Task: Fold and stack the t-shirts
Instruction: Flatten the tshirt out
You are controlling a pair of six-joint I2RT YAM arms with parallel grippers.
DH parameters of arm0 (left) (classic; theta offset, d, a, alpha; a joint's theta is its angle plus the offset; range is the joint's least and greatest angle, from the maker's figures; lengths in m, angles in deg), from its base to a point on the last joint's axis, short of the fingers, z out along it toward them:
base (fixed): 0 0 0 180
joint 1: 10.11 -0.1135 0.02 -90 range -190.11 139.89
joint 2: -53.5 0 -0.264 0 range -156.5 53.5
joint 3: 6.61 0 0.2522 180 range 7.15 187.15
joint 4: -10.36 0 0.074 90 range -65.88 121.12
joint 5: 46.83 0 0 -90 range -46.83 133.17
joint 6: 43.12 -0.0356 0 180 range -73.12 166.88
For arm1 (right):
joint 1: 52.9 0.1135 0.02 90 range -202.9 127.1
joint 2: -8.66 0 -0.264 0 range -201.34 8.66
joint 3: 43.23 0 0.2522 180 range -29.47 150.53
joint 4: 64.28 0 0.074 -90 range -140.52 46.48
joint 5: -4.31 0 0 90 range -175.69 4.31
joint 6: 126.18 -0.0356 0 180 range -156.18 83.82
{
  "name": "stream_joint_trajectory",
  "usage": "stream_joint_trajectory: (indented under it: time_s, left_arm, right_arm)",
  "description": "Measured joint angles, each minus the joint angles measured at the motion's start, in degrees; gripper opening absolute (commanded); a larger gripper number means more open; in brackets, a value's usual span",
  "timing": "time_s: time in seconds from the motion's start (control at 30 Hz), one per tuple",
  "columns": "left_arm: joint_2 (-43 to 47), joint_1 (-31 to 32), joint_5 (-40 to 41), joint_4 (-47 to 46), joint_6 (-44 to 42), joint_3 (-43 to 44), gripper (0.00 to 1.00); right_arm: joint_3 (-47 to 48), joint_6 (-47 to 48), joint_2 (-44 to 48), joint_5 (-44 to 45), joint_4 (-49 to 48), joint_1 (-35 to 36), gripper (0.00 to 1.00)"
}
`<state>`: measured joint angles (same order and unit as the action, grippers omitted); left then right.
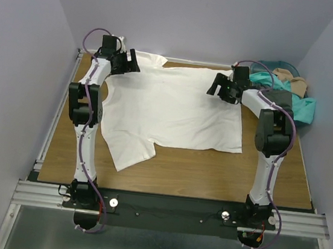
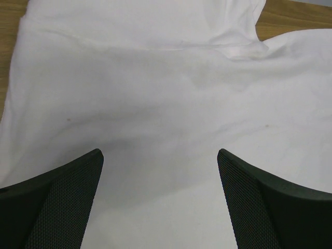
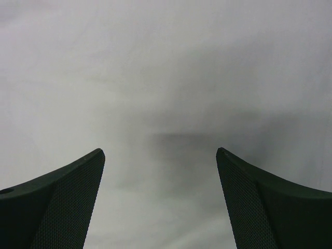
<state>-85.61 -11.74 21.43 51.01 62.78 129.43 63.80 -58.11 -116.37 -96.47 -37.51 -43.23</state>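
The white t-shirt (image 1: 174,107) lies spread flat across the middle of the wooden table (image 1: 209,172). One sleeve juts toward 7 o'clock and the other lies up at 11 o'clock. My left claw (image 1: 130,65) sits at 11 o'clock over that far sleeve and shoulder. Its fingers (image 2: 52,207) are spread wide apart with nothing between them. In the left wrist view there is only white cloth beneath, with a seam running across and a strip of bare wood beyond the shirt's edge.

My right claw (image 1: 221,88) is at 1 o'clock, over the far right part of the same shirt. It too is parted and grips nothing, and its wrist view is filled with smooth white fabric.

At 2 o'clock, in the far right corner behind my right arm, a teal t-shirt (image 1: 301,108) and a tan t-shirt (image 1: 296,84) lie bunched together in a loose heap, unfolded. From above I cannot tell whether the heap touches the white shirt.
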Motion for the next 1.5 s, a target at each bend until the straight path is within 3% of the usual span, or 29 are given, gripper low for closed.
stream_joint_trajectory:
  time_s: [0.13, 0.4, 0.6, 0.7, 1.03, 1.5]
  left_arm:
    - [5.81, 0.15, 0.55, -0.55, 0.02, -5.55, 0.98]
    - [25.66, 0.26, 3.26, -3.04, 0.92, -29.42, 0.98]
    - [27.87, 0.26, 3.30, -4.85, 2.10, -42.25, 0.98]
    - [27.54, 0.26, 3.04, -4.90, 2.58, -44.72, 0.98]
    - [20.57, -0.37, 1.92, -6.34, 3.28, -37.16, 0.98]
    - [4.85, -0.57, 1.70, -2.25, 3.69, -12.50, 0.98]
  right_arm:
    - [0.31, 1.73, 0.98, -0.79, 0.39, 0.00, 0.94]
    - [-4.98, 3.37, 7.28, -1.60, 0.31, 1.05, 0.94]
    - [-10.97, 3.58, 8.98, -2.19, 0.37, 3.10, 0.94]
    - [-13.05, 3.58, 8.98, -2.21, 0.68, 3.87, 0.94]
    - [-13.62, 3.41, 8.46, -2.19, 0.76, 3.82, 0.94]
    - [-2.75, 0.79, 0.68, -2.45, 0.44, 3.82, 0.94]
